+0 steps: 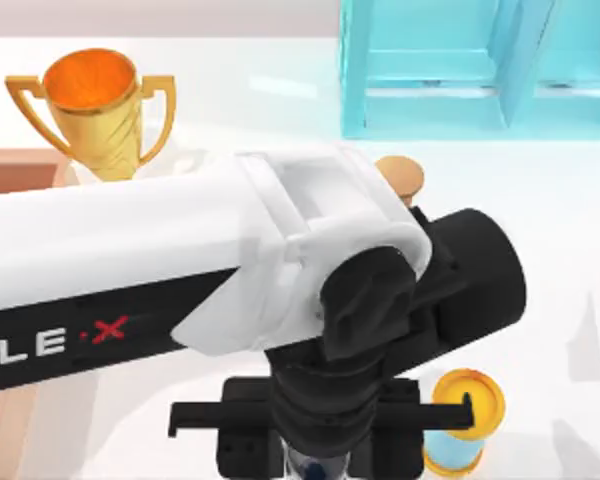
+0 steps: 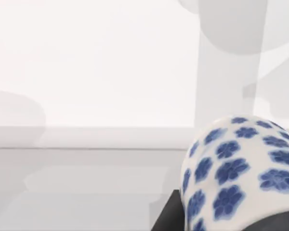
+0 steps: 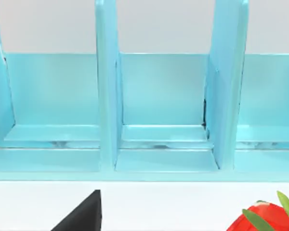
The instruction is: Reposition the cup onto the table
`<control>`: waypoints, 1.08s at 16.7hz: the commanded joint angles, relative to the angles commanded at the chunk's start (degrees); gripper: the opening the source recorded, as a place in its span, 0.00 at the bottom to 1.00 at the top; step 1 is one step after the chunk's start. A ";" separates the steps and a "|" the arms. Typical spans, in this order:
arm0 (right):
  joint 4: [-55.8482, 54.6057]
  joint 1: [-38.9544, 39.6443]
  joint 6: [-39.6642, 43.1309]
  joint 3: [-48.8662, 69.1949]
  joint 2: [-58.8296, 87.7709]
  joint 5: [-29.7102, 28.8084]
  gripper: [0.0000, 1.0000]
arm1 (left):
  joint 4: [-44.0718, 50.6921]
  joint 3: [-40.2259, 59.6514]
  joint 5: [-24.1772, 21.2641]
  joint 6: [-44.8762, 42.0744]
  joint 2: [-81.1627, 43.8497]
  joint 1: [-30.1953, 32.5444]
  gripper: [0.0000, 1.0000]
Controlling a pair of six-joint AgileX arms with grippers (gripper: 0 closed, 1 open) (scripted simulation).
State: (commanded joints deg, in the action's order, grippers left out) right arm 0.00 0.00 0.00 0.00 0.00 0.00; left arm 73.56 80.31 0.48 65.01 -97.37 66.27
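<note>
Blue-flowered porcelain sits close in my left wrist view: the cup [image 2: 236, 173] is gripped in my left gripper's [image 1: 315, 462] jaws at the near edge, carried beside the yellow-topped cylinder [image 1: 462, 420] to set on the white surface [image 1: 550, 200]. My right arm faces the blue rack [image 3: 159, 120], jaws' state unclear.

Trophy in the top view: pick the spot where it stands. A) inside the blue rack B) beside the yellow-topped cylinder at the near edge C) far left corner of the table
C: the gold trophy stands at the table's far left, away from the cylinder and rack.
</note>
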 joint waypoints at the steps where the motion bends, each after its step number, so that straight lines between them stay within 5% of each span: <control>1: 0.00 0.00 0.00 0.00 0.00 0.00 1.00 | -0.16 0.03 -0.01 1.27 0.02 1.27 0.00; 8: 0.00 0.00 0.00 0.00 0.00 0.00 1.00 | -1.07 -0.82 0.12 2.01 0.03 1.87 0.00; 18: 0.00 0.00 0.00 0.00 0.00 0.00 1.00 | -14.73 -11.93 -0.11 1.74 -2.46 1.77 0.00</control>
State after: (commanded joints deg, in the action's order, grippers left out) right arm 0.00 0.00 0.00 0.00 0.00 0.00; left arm 58.83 68.37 0.37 66.75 -99.83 68.04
